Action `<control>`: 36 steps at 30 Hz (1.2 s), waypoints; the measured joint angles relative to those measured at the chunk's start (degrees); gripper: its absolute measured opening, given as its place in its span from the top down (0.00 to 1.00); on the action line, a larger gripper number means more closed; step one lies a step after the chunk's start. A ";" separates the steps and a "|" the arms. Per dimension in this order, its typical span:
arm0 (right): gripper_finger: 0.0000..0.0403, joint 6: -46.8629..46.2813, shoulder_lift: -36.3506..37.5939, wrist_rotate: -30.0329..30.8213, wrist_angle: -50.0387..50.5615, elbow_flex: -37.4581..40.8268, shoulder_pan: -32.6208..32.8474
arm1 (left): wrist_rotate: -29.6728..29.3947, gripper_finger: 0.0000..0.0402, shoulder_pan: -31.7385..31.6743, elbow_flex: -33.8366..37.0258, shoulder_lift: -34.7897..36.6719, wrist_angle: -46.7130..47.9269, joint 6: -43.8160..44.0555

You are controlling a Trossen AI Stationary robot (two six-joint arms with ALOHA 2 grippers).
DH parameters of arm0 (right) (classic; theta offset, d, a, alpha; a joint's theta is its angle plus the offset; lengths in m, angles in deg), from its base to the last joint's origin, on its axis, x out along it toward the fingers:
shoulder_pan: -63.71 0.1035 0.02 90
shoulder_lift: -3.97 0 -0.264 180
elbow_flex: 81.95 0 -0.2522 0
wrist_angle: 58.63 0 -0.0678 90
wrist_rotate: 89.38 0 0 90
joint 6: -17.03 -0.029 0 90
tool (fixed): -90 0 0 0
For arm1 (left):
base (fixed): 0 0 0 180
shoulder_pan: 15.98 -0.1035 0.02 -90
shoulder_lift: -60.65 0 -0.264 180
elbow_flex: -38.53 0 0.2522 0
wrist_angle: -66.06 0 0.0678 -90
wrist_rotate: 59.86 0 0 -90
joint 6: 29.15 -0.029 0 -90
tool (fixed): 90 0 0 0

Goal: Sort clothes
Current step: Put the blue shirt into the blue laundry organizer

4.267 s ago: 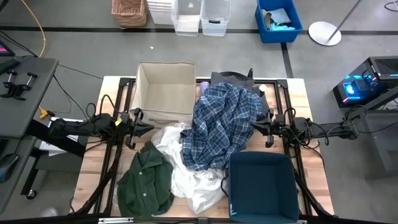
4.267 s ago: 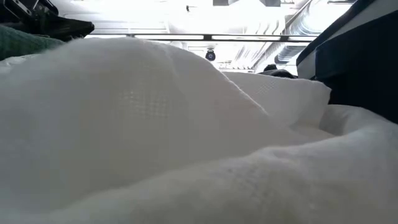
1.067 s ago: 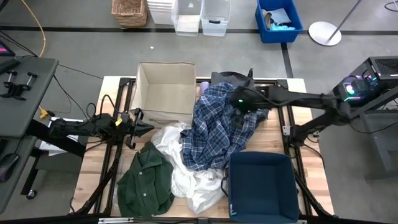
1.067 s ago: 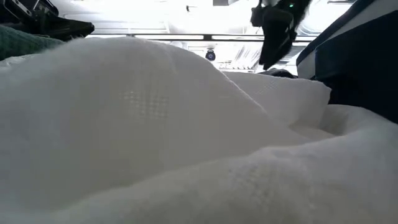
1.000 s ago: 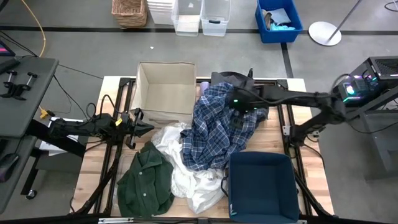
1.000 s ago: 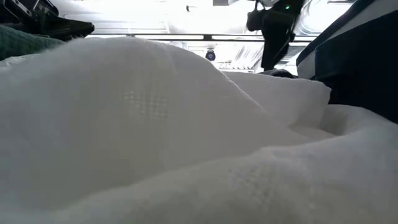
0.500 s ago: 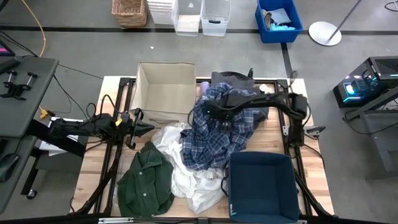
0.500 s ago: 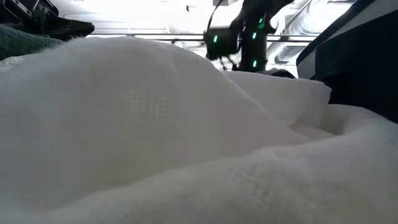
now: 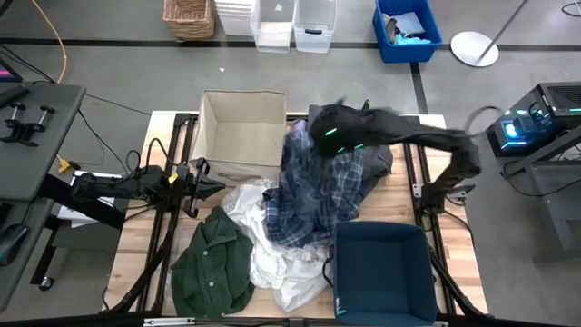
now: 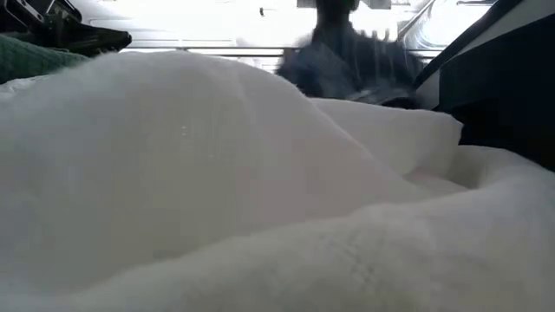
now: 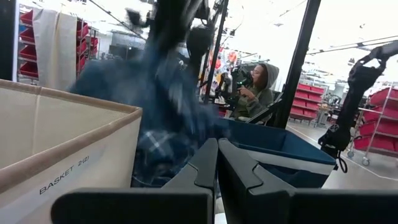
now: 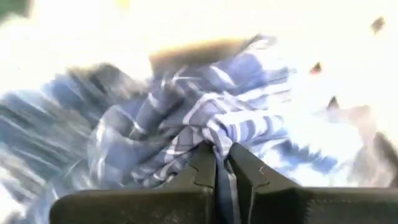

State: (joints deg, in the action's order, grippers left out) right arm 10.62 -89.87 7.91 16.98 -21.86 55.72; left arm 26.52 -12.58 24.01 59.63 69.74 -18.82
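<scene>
Bright overhead light; the plaid shirt smears with motion blur, the ceiling glaring behind.

White fabric fills the low view, and the plaid shirt seems motion-blurred in all 4 views.

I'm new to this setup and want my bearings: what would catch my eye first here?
The right gripper, shut on the blue-and-white plaid shirt, is hoisting it off the heap at the table's middle, beside the beige fabric basket. Below lie a white fabric piece and a dark green shirt, next to a dark blue bin. The left gripper waits shut at the table's left.
</scene>
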 joint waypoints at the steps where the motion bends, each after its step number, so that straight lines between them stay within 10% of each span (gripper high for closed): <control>1: 0.99 -0.88 2.28 -1.03 -0.03 -3.47 0.43 | 0.02 1.00 0.00 0.00 0.02 0.00 -0.02; 12: 0.99 -16.57 19.68 -12.50 -7.95 -22.86 17.16 | 0.02 1.00 0.02 0.00 0.01 0.00 0.00; 24: 0.99 -58.14 16.95 0.64 28.62 -22.63 47.65 | 0.02 1.00 0.00 0.00 0.00 0.00 -0.02; 29: 0.99 -57.82 15.12 1.40 22.03 -12.14 52.55 | 0.02 1.00 0.00 0.00 0.00 0.00 -0.02; 36: 0.99 -59.47 13.49 -14.31 9.81 14.95 55.94 | 0.02 1.00 0.01 0.00 0.00 0.00 -0.02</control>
State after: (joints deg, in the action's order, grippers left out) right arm -48.85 -76.39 -6.40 26.79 -6.91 111.66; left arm 26.54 -12.57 24.01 59.63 69.74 -18.84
